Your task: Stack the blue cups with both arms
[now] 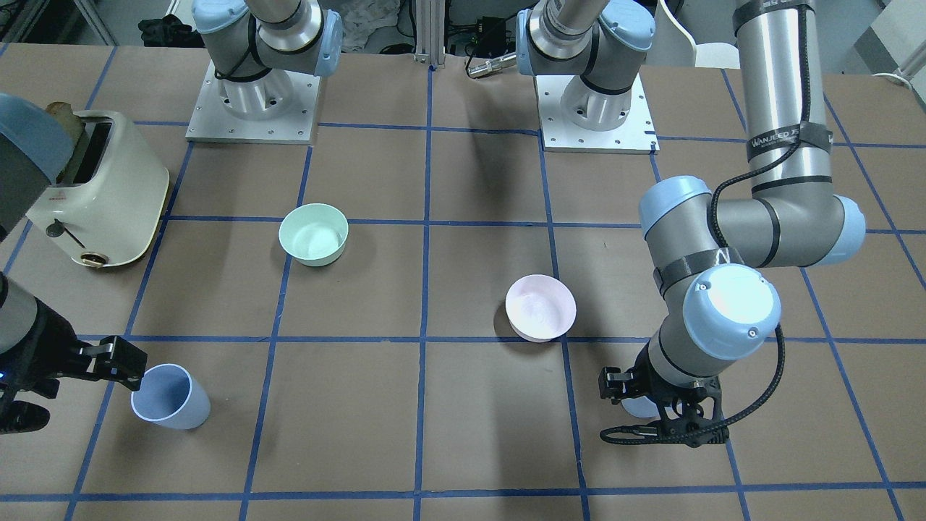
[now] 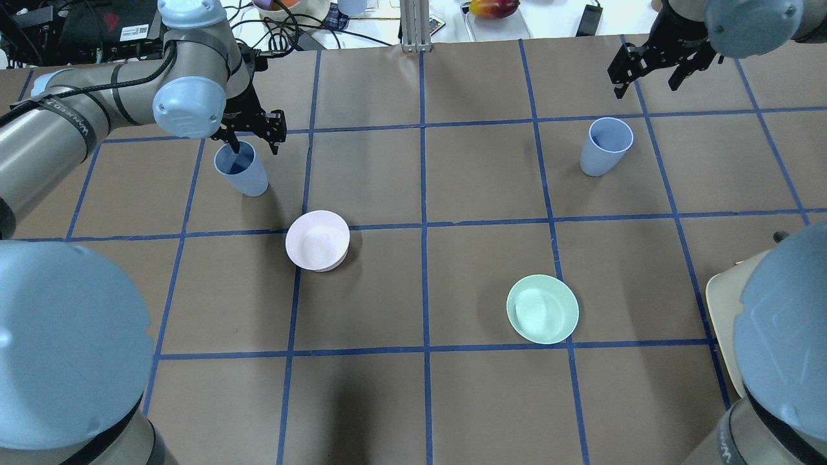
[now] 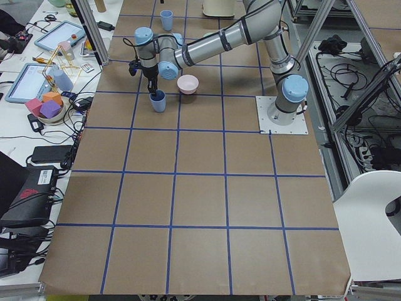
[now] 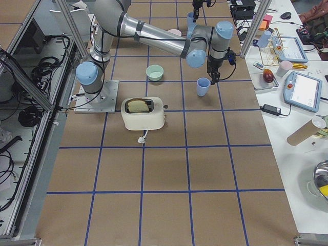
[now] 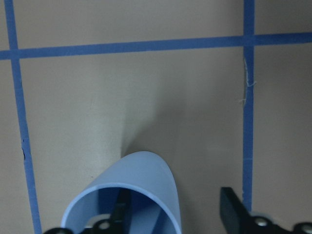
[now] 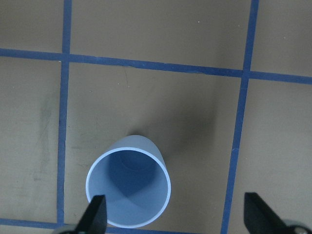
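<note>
Brown gridded tabletop (image 2: 420, 290), left arm (image 2: 58, 135) stretched across it, pink bowl (image 2: 318, 240), left blue cup (image 2: 249, 177) upright near that bowl, right blue cup (image 2: 604, 152) upright, well apart, left pincer (image 2: 255, 141) spread, one finger inside its cup's rim, right pincer (image 2: 646, 77) spread, above its cup.

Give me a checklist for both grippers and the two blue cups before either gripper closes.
1. Left gripper astride the wall of the left cup, one finger inside and one outside: ok.
2. Left gripper shut on that cup: not ok, its jaws are open.
3. Right gripper open wider than the right cup: ok.
4. Right gripper centred on the right cup: not ok. In the wrist view the cup sits close to one finger.
5. Both cups upright on the table: ok.
6. Pink bowl and green bowl apart from both cups: ok.
</note>
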`<action>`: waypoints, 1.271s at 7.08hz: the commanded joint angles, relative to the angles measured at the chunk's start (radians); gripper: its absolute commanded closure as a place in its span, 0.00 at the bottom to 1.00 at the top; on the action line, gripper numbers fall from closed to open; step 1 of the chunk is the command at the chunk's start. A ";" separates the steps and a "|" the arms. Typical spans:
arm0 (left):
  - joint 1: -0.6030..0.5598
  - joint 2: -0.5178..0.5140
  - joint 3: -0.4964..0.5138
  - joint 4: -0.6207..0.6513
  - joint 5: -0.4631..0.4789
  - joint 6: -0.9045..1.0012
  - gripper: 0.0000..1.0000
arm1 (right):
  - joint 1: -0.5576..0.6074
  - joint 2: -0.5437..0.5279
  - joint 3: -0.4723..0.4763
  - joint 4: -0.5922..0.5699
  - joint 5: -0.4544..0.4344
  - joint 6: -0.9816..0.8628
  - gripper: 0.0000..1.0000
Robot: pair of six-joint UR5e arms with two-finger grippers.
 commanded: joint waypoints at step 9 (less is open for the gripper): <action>-0.335 -0.101 0.263 0.024 -0.110 -0.719 1.00 | -0.013 0.118 0.020 0.079 -0.001 0.010 1.00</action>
